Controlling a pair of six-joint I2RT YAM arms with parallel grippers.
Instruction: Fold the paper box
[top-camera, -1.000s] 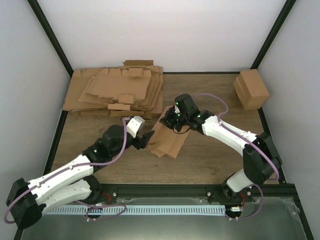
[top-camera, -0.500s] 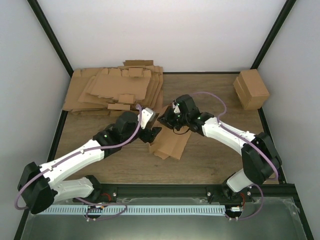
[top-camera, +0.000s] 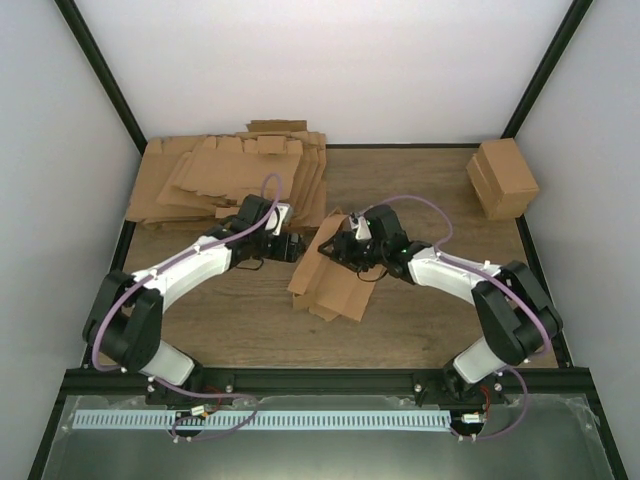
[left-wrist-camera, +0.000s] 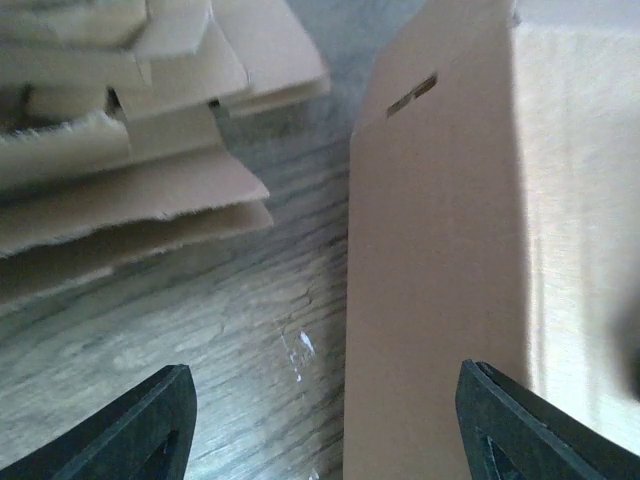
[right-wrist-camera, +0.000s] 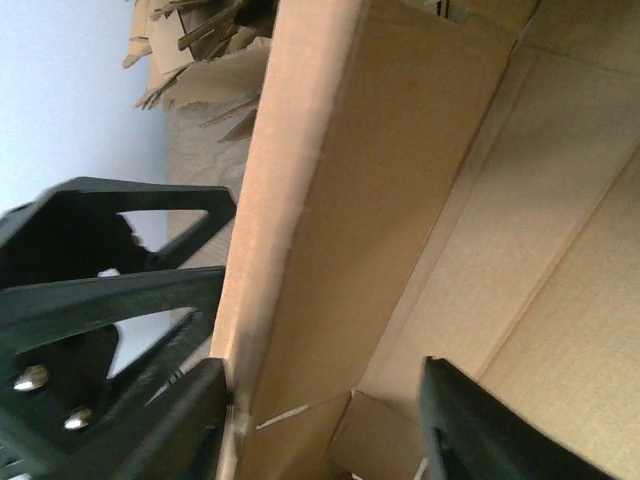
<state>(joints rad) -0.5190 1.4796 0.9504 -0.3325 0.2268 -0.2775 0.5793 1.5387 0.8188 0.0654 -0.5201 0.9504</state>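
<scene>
Paper box (left-wrist-camera: 430, 250) — cut off at right edge, blurred.

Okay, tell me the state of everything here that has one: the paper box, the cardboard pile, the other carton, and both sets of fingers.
paper box: partly folded, one long panel lifted, the rest lying flat
pile of cardboard sheets: unfolded, flat, loosely stacked
brown carton: assembled, closed
left gripper: fingers wide apart, nothing held
right gripper: fingers apart, at the lifted panel
</scene>
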